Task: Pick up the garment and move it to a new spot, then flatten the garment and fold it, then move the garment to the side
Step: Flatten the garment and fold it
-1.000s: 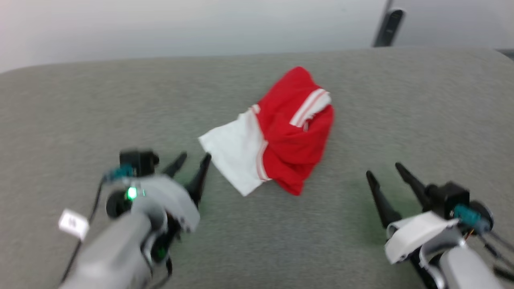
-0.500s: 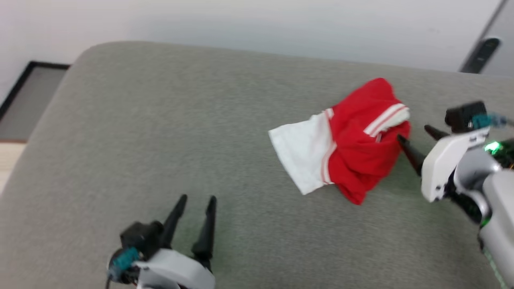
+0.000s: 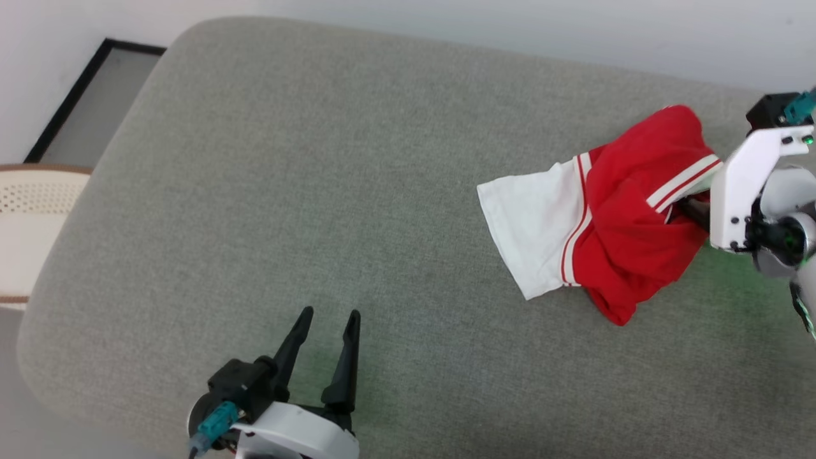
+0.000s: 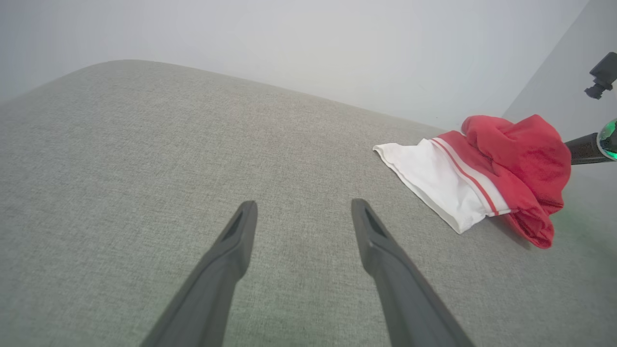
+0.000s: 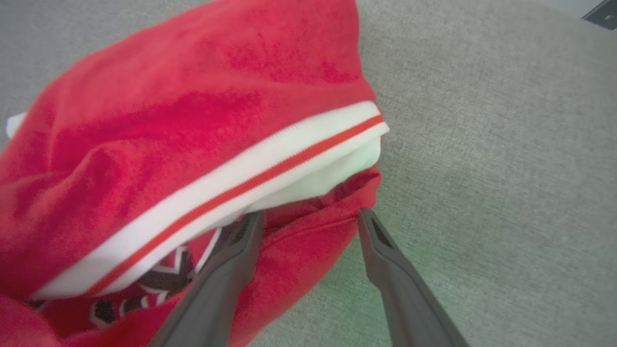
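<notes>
While the head view takes in the whole scene from above, the garment (image 3: 631, 217) lies bunched at the far right of a grey fabric cushion (image 3: 319, 159). One white sleeve (image 3: 535, 223) is spread flat toward the middle of the cushion, and the red body is heaped up behind it. That view also catches a cream perforated object (image 3: 32, 210) beside the cushion's left edge and a black-framed panel (image 3: 83, 108) against the wall.

From low over the cushion, the left wrist view shows how high the red heap stands above the flat sleeve. A dark finger with a green light behind it reaches the heap from the far side.

Close in, the right wrist view adds a white band with a red stripe (image 5: 231, 193) running across the heap, and a black-and-white print (image 5: 154, 284) tucked beneath that band.

The right gripper (image 5: 311, 213) has its fingers spread wide and is not clamped on anything. One finger is pushed in under the striped band, against the fabric. The other fingertip sits at the edge of the red hem, just over bare cushion, with a red fold between the two.

The left gripper (image 3: 330, 312) is near the front edge of the cushion, well apart from the shirt. Its fingers are parted, hold nothing, and point out over bare fabric.
</notes>
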Tool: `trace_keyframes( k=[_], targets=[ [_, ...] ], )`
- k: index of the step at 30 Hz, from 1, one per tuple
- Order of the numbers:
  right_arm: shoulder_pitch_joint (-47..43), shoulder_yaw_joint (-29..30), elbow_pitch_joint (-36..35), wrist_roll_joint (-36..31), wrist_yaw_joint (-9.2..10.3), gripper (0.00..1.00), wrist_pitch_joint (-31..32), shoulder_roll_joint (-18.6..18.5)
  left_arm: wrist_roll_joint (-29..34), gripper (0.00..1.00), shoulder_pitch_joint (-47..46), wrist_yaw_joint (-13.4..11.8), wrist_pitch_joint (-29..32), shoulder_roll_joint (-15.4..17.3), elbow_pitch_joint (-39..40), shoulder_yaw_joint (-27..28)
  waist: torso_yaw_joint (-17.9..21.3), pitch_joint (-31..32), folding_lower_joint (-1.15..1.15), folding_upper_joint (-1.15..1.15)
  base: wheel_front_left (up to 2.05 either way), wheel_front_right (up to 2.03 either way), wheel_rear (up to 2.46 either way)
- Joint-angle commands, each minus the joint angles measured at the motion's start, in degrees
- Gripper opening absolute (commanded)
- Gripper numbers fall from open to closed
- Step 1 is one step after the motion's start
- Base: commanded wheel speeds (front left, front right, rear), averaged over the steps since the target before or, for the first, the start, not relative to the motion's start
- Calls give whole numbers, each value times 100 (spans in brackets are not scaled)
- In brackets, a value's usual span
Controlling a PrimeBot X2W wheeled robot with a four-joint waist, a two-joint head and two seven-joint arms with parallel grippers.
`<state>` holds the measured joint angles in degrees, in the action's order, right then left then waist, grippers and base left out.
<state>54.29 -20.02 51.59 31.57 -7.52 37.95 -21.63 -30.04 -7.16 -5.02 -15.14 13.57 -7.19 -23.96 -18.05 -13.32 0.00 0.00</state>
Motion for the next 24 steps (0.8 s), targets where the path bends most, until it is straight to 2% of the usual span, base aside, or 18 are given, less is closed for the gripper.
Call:
trace_keyframes(
  k=[1, 11, 12, 13, 14, 19, 24],
  targets=[
    [124, 3, 77, 0, 6, 100, 21, 93, 86, 100, -50, 53, 1, -52, -26, 48, -58, -133, 0, 0, 0, 0, 0],
    [520, 24, 538, 132, 6, 100, -278, 320, 416, 100, -138, 385, 0, -430, -260, 328, -66, -357, 0, 0, 0, 0, 0],
    [538, -5, 514, 152, 6, 84, -364, 330, 432, 100, -144, 415, 1, -466, -290, 348, -64, -367, 0, 0, 0, 0, 0],
    [550, -23, 504, 168, 6, 31, -442, 324, 455, 100, -148, 446, 1, -501, -321, 365, -63, -373, 0, 0, 0, 0, 0],
    [552, -58, 495, 183, 6, 1, -505, 326, 469, 100, -154, 470, 1, -531, -348, 380, -62, -375, 0, 0, 0, 0, 0],
    [579, -208, 490, 343, 6, 0, -769, 361, 568, 100, -111, 562, 0, -626, -447, 519, 15, -324, 0, 0, 0, 0, 0],
    [580, -498, 198, 517, 6, 0, -1042, 280, 631, 100, 17, 603, 0, -680, -483, 650, 243, -218, 0, 0, 0, 0, 0]
  ],
)
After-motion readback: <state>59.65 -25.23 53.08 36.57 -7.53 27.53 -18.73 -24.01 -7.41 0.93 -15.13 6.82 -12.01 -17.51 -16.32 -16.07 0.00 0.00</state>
